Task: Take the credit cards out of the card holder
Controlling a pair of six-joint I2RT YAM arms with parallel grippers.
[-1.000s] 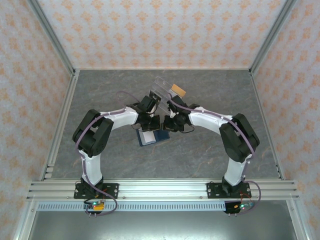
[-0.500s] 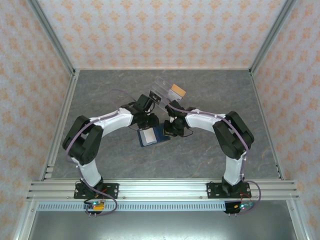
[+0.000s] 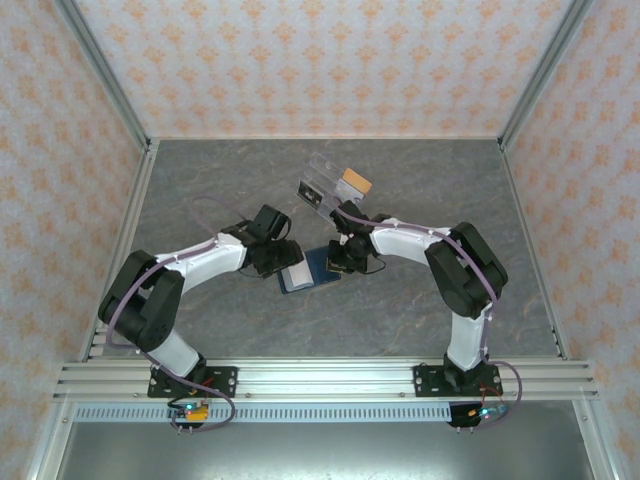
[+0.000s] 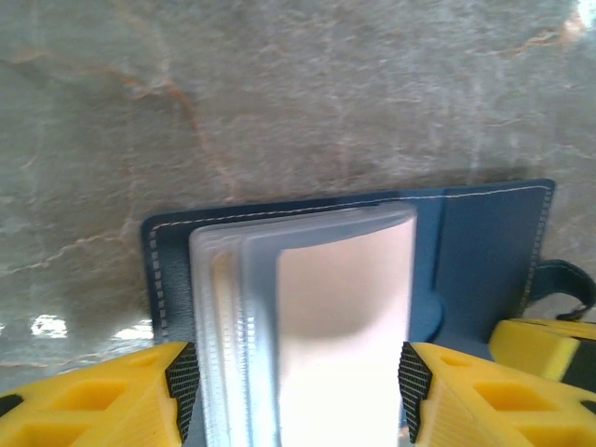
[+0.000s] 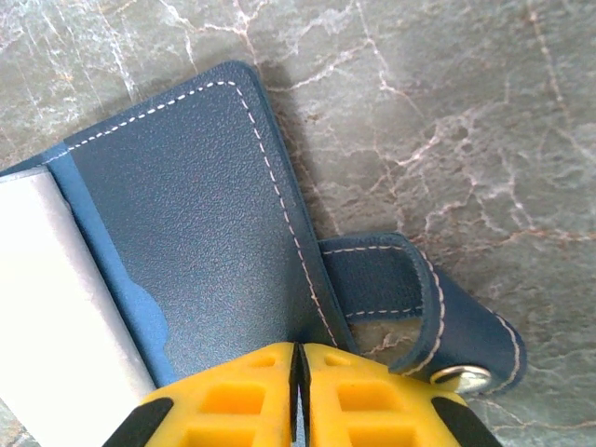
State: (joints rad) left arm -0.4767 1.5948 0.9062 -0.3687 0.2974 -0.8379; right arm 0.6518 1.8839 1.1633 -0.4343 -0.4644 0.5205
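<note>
The navy card holder [image 3: 322,268] lies open on the table between both grippers. In the left wrist view its clear inner sleeves [image 4: 223,317] fan up, with a glossy whitish leaf [image 4: 340,317] on top; whether that is a card or a sleeve is unclear. My left gripper [image 4: 298,396] is open, its pads either side of that leaf, and sits at the holder's left end [image 3: 285,262]. My right gripper [image 5: 296,372] is shut, its tips resting on the navy right flap [image 5: 205,214] beside the clasp tab [image 5: 410,298]. An orange-tan card [image 3: 354,181] sits further back.
A clear acrylic box [image 3: 320,188] stands just behind the grippers, the orange-tan card at its right end. The grey marbled table [image 3: 420,310] is bare in front and to both sides. Aluminium rails [image 3: 320,378] border the near edge.
My left arm has swung left and down, bringing its gripper from behind the holder to the holder's left end. The right gripper settled onto the right flap and stayed. The holder barely moved.
</note>
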